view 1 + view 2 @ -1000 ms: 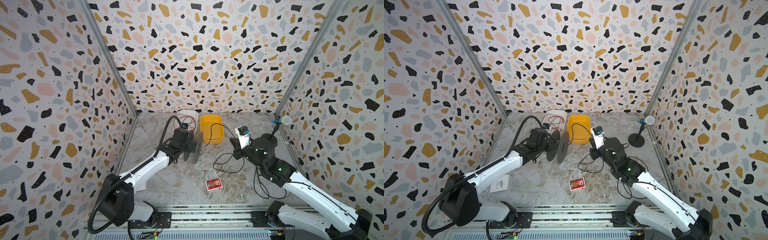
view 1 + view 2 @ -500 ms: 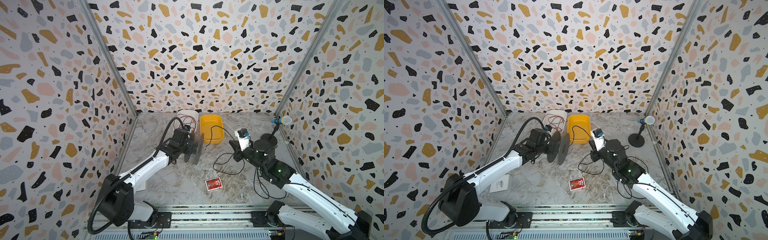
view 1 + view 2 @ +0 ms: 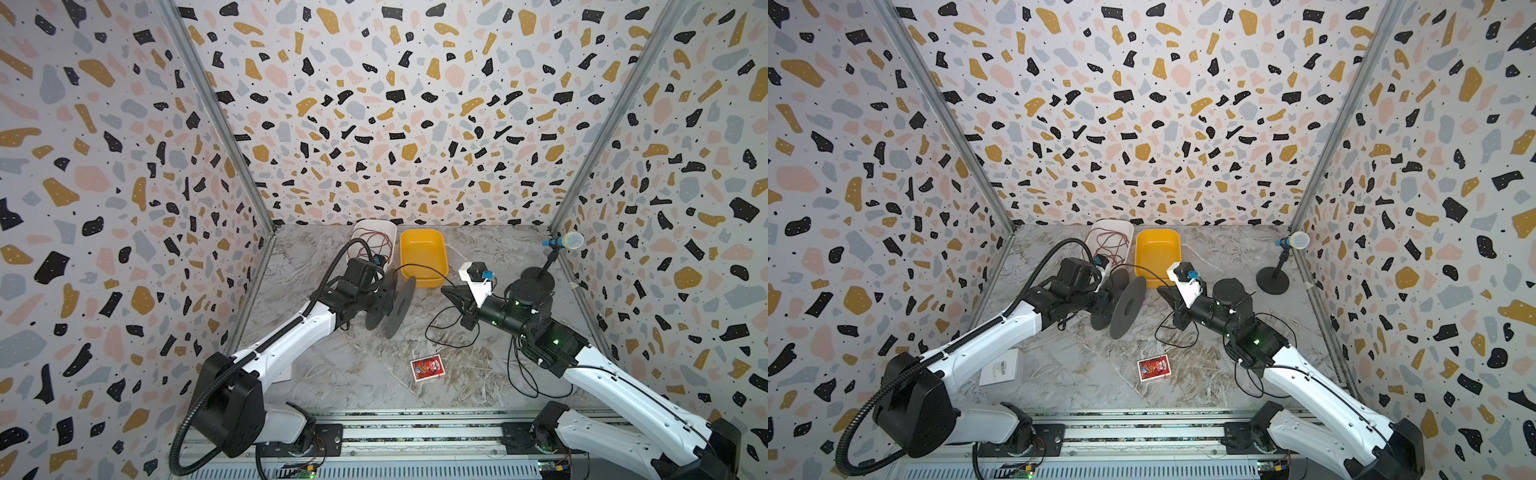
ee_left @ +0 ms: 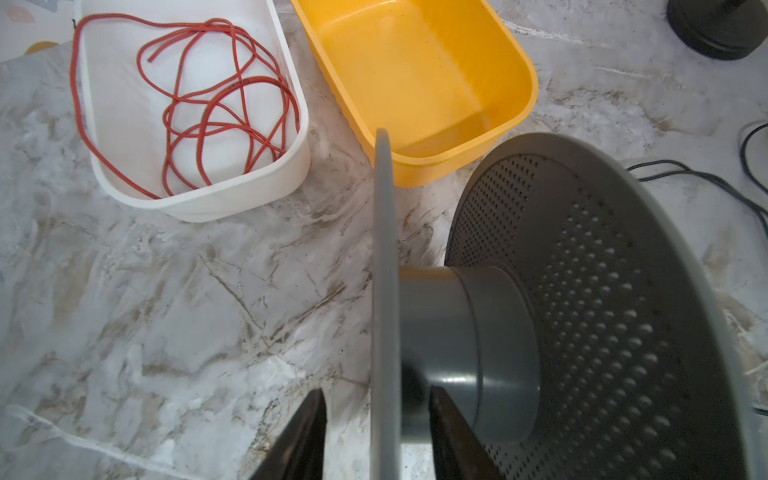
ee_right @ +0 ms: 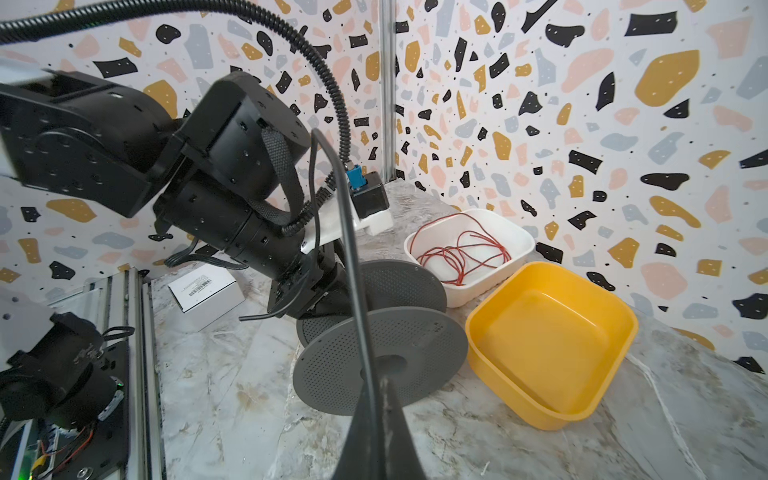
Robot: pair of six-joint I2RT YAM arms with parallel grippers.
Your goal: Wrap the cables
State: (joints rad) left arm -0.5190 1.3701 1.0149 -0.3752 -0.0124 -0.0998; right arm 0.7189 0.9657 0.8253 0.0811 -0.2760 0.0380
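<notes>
A grey spool (image 3: 392, 305) stands on the rims of both flanges on the marble floor, in front of the yellow tub. My left gripper (image 4: 375, 390) is open astride the spool's near flange. One finger is by the hub and the other is clear of the flange. My right gripper (image 3: 445, 289) is shut on the cables, a single thin black cord (image 5: 352, 257). The cord arches from my fingertips up toward the spool (image 5: 382, 361) and the left wrist. The rest of the cord lies in loose loops on the floor below my right arm.
A yellow tub (image 3: 444, 257) and a white tub (image 3: 374, 224) holding red wire stand at the back. A red card pack (image 3: 427, 368) lies front centre. A microphone stand (image 3: 536, 276) is at the right wall and a white box (image 3: 1000, 368) by the left arm.
My left jaws closed on the spool's flange and have since opened. The right gripper has edged slightly toward the spool, still shut on the cord.
</notes>
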